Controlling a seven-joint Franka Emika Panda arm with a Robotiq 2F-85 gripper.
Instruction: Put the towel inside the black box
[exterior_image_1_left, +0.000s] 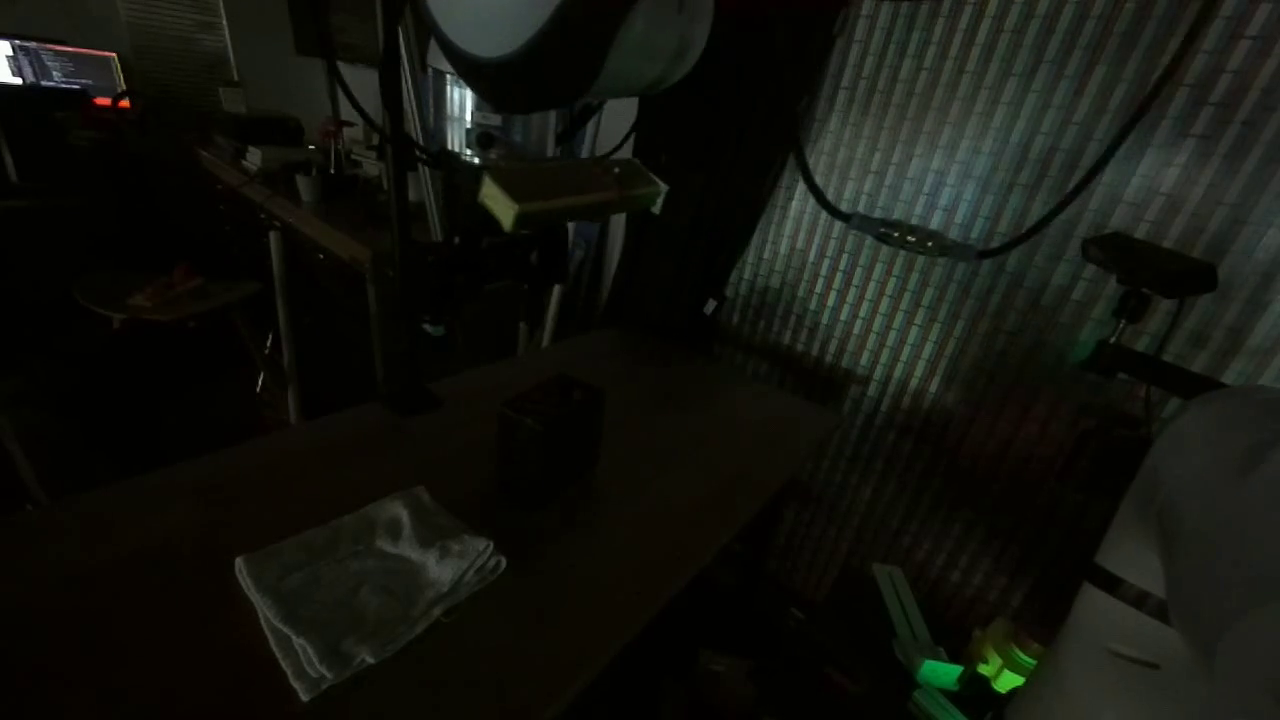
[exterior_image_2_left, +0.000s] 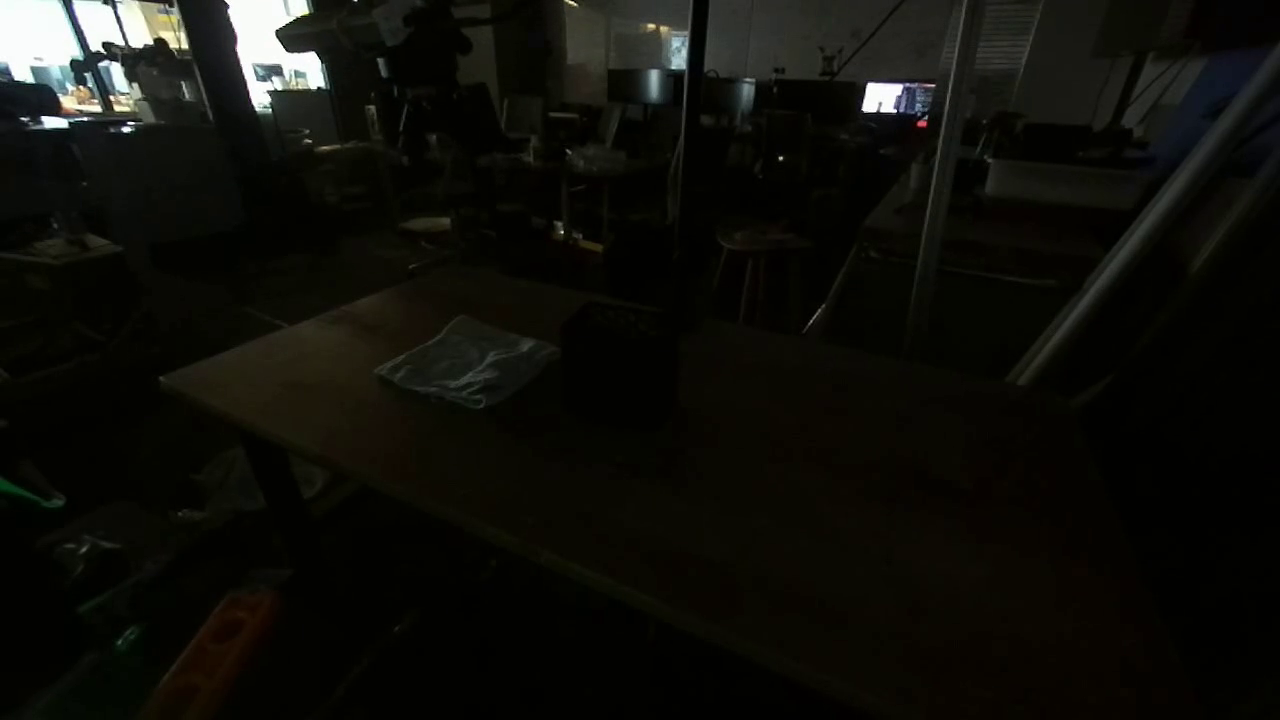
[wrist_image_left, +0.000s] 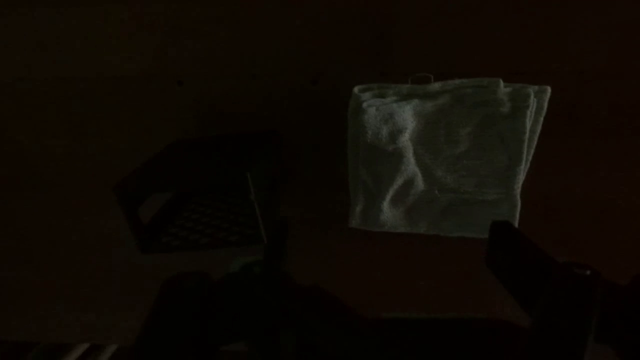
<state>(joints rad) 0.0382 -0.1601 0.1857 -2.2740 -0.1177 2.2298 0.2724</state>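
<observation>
One folded grey towel (exterior_image_2_left: 465, 365) lies toward the short left edge of a dark desk (exterior_image_2_left: 800, 490) in an exterior view; the black box (exterior_image_2_left: 620, 375) stands beside it, apart, farther from that edge. A shallow pinch might lift only the top layer, and loose cloth could then snag on the hard-to-see box. The gripper (wrist_image_left: 388, 229) hangs well above, fingers (wrist_image_left: 507, 247) spread wide, holding and seemingly touching nothing.

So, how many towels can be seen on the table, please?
1. The folded towel lies on the table, beside the black box but apart from it. The scene is very dark, so another towel could be hidden in shadow.
</observation>
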